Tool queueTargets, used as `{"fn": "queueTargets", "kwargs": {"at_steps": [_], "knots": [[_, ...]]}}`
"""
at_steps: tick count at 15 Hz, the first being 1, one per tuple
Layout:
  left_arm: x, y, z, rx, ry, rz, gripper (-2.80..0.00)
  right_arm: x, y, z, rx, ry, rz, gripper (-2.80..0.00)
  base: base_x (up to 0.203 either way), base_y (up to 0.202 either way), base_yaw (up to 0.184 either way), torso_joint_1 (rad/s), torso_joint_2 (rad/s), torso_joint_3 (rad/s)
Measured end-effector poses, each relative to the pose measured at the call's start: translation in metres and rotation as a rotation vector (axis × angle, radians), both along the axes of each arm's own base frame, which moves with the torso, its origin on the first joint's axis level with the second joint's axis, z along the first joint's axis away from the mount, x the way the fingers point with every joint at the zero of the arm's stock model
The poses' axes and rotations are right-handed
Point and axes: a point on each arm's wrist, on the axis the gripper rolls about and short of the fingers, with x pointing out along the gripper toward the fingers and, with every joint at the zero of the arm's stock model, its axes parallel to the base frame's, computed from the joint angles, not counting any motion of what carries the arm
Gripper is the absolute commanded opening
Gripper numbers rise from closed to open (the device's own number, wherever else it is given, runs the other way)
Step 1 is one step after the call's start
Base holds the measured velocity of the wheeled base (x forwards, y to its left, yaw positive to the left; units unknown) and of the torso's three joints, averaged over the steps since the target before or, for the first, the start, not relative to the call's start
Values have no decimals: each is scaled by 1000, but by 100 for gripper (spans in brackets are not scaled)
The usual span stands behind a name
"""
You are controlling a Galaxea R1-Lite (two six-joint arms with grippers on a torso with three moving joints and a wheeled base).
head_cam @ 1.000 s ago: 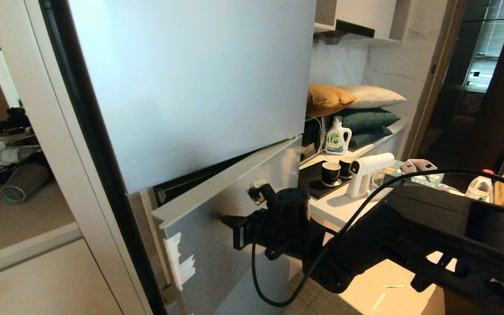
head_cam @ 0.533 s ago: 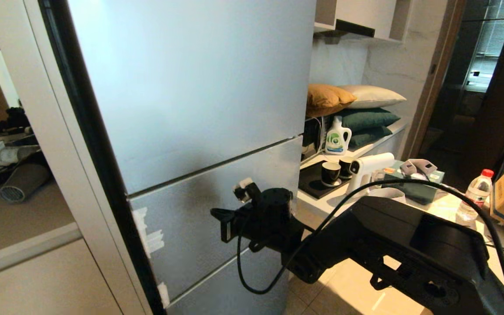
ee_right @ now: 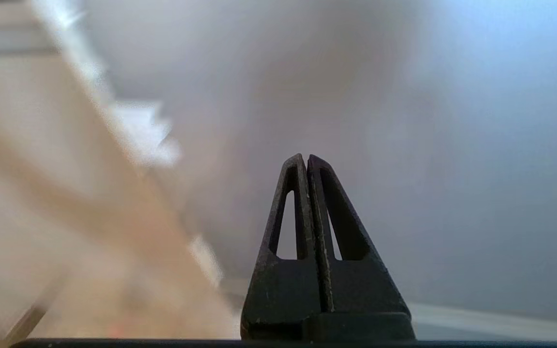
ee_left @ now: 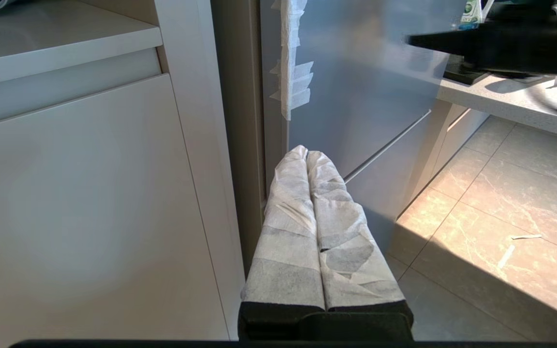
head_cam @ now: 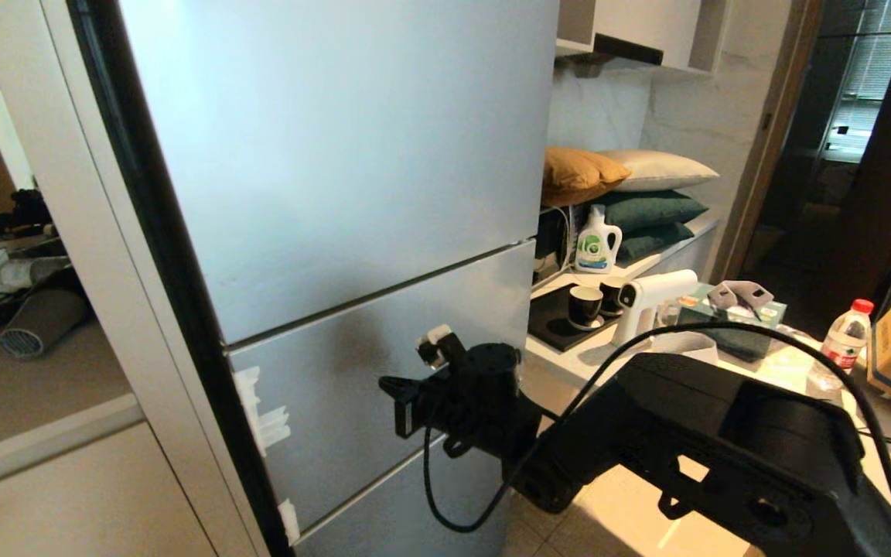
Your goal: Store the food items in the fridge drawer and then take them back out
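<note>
You won't find the clear plastic fridge drawer or the food items in any view: they can only be behind the matte silver-blue middle door panel [head_cam: 384,363], which sits flush with the panels above and below it. Your right gripper [head_cam: 403,402] is just in front of that panel, black fingers pressed together on nothing, which suits a flat push on a door rather than a grasp. White paper strips [head_cam: 264,410] mark the panel's edge. Your left gripper [ee_left: 307,154], its cloth-wrapped fingers [ee_left: 288,203] closed and empty, hangs low by the cabinet front, parked out of the way
</note>
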Motion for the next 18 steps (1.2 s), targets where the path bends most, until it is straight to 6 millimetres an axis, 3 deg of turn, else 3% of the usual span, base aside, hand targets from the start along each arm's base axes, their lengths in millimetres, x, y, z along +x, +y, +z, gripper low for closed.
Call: {"fn": "queueTargets", "kwargs": {"at_steps": [4,8,12,15,18], "knots": [[0,0,0,0,0,0,-280,-68,-43,46,-51,4,-5,-280,0,0,0,0,0,0],[0,0,0,0,0,1,-280,-138,-120,94,-125,-85,-209,-280,0,0,0,0,0,0],[0,0,0,0,0,0,-280,-198,-210,140,-80,-170,-492,-280,0,0,0,0,0,0],[0,0,0,0,0,0,-280,-247,-277,147,-32,-199,-693,-280,0,0,0,0,0,0],[0,0,0,0,0,0,-280,-296,-320,122,-29,-174,-846,-280,0,0,0,0,0,0]]}}
